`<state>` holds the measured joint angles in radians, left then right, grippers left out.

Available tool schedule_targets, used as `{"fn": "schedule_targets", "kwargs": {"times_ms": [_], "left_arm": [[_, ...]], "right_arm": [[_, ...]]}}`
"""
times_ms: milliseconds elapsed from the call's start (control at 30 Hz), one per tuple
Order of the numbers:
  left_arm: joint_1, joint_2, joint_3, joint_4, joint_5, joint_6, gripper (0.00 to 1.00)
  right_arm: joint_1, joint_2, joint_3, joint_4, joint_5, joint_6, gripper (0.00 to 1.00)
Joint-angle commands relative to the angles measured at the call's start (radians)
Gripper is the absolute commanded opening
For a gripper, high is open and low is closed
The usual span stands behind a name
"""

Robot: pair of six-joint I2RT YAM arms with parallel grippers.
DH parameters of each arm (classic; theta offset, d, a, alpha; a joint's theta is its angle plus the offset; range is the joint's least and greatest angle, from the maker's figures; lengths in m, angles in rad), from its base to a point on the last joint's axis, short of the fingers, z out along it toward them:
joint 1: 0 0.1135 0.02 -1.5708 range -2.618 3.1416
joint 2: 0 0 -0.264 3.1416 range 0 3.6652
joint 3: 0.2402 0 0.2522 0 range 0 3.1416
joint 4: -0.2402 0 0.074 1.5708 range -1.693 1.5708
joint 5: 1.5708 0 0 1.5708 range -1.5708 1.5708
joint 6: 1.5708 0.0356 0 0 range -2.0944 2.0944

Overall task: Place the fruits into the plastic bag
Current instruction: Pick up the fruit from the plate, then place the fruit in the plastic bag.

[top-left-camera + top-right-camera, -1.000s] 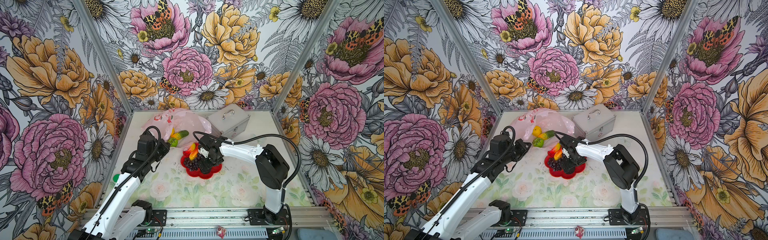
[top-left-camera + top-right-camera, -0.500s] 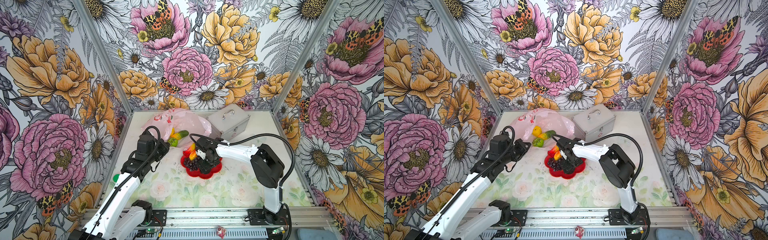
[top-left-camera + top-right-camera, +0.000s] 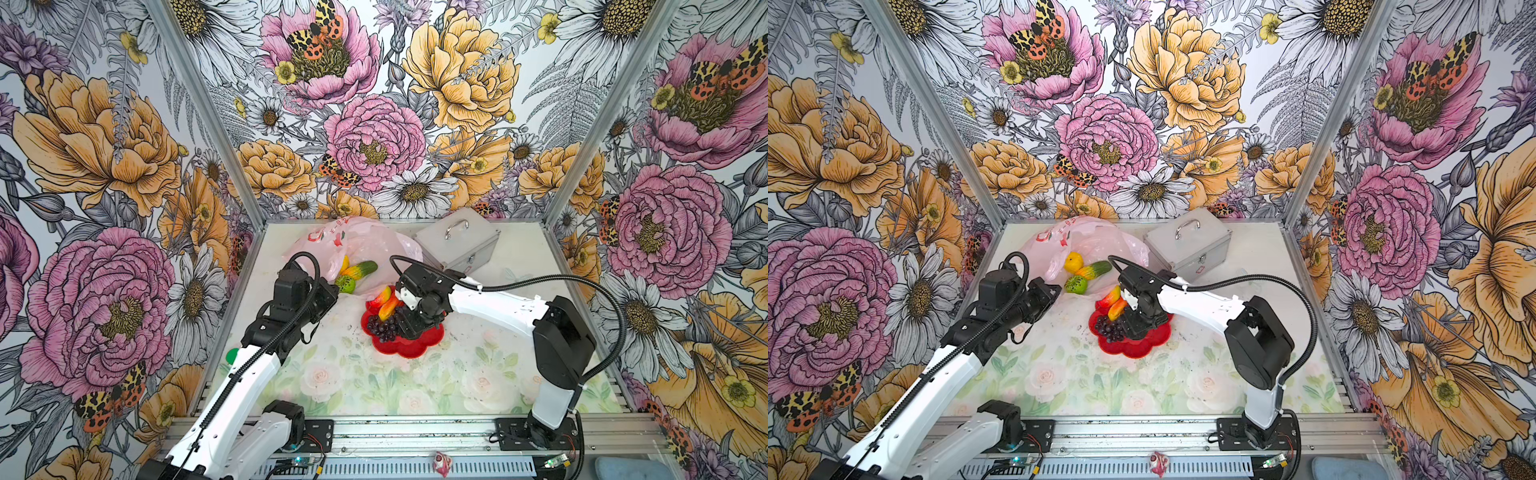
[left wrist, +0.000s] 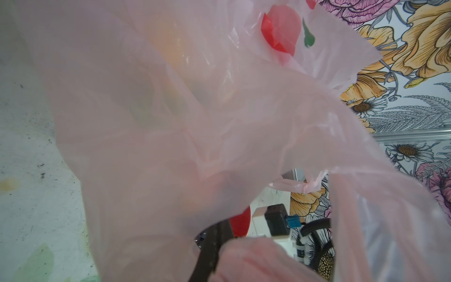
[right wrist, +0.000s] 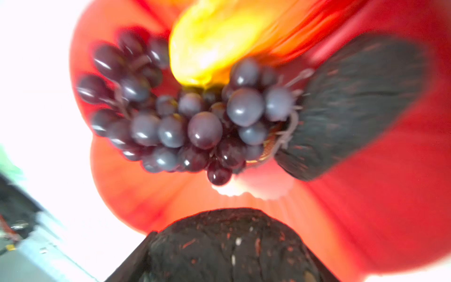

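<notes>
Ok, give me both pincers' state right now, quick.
Left pincer: closed, gripping the plastic bag.
Right pincer: apparently closed around the avocado, over the red dish.

Twin overheads (same scene), wrist close-ups

Grape bunch (image 5: 195, 122) beside yellow mango (image 5: 214, 41) on red dish (image 5: 366, 207)

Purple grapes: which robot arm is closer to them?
Right. The right arm reaches down into the red dish beside the grapes; the left arm is off at the plastic bag's edge.
</notes>
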<state>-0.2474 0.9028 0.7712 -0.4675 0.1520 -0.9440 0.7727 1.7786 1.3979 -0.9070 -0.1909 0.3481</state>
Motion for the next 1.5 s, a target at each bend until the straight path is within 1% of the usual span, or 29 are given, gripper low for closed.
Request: {"fn": "schedule_targets", "kwargs": {"times_ms": [0,133,300,433,567,900,1200,1367,1467], "left_arm": [[0.013,-0.010,0.003,0.018,0.021,0.003,0.00],[0.013,-0.007,0.003,0.019,0.025,0.004,0.00],[0.013,-0.007,0.005,0.023,0.023,0.004,0.00],[0.011,-0.008,0.001,0.030,0.019,-0.002,0.00],[0.002,-0.010,-0.003,0.037,0.014,-0.010,0.00],[-0.001,0.011,0.024,0.038,0.025,-0.003,0.00],[-0.004,0.030,0.039,0.038,0.045,-0.006,0.00],[-0.003,0.037,0.049,0.036,0.053,-0.006,0.00],[-0.003,0.045,0.057,0.036,0.058,-0.004,0.00]], "right_arm": [[-0.034,-0.067,0.035,0.003,-0.054,0.066,0.57],[-0.053,-0.052,0.150,0.003,-0.113,0.123,0.57],[-0.053,0.018,0.323,0.008,-0.162,0.184,0.58],[-0.053,0.105,0.447,0.050,-0.196,0.237,0.58],[-0.053,0.237,0.566,0.111,-0.224,0.324,0.59],[-0.056,0.505,0.811,0.255,-0.183,0.527,0.63],[-0.083,0.652,0.880,0.410,-0.098,0.702,0.66],[-0.096,0.751,1.012,0.422,-0.094,0.743,0.71],[-0.103,0.776,1.050,0.422,-0.096,0.756,0.76]]}}
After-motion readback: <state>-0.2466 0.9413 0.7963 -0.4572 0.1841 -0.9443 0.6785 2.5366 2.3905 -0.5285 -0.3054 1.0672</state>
